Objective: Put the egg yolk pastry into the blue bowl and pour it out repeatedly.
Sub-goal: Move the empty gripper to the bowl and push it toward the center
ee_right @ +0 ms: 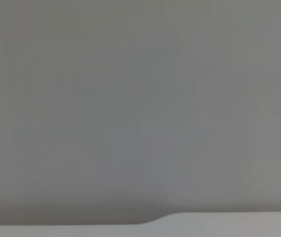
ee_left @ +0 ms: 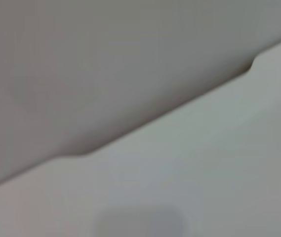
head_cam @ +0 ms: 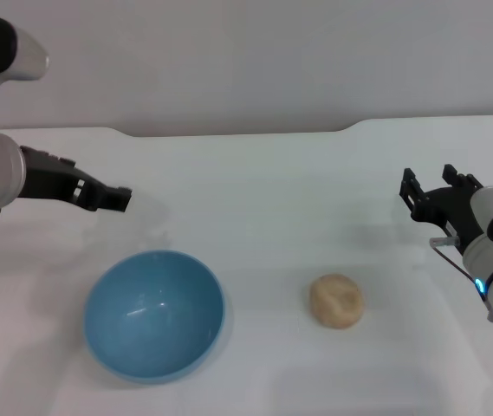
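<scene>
Left gripper (head_cam: pixel 118 198) hovering beyond blue bowl (head_cam: pixel 154 314); right gripper (head_cam: pixel 426 199) raised right of egg yolk pastry (head_cam: pixel 337 300); jaws' state: left cannot tell, right part open.

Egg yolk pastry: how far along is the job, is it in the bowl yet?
Nothing looks done. The egg yolk pastry lies on the table, apart from the upright, empty blue bowl. Nothing is in hand: the left gripper hovers beyond the bowl, the right gripper beyond the pastry. Grasping and placing remain.
</scene>
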`<state>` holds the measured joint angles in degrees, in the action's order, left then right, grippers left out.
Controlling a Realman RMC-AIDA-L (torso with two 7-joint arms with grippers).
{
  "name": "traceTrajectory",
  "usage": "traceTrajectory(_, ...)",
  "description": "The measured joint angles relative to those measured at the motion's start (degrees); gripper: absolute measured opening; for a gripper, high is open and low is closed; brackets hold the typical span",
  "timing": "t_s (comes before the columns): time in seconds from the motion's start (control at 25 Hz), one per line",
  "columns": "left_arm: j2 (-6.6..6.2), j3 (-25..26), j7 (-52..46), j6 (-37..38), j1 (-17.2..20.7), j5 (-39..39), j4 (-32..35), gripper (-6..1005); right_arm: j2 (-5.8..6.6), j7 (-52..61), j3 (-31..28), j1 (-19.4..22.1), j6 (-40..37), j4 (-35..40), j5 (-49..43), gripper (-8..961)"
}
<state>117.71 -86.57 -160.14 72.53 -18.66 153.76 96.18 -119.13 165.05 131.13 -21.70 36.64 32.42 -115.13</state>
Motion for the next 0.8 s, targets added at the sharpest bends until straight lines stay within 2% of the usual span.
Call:
traceTrajectory(0.32, 0.12, 0.0, -2.8, 7.5, -3.5, 1.8, -0.4, 865, 0.04, -0.1, 0.4, 0.1, 0.0, -1.5, -0.1, 555)
traceTrajectory(0.6, 0.09, 0.8, -3.8, 13.4, -4.4, 3.7, -2.8, 866, 0.04, -0.1, 2.3, 0.5, 0.4, -2.3, -0.2, 555)
traceTrajectory(0.8, 0.13, 0.7, -4.2, 13.6, -4.5, 3.7, -5.6, 865, 0.04, -0.2, 2.3, 0.5, 0.4, -2.3, -0.2, 554)
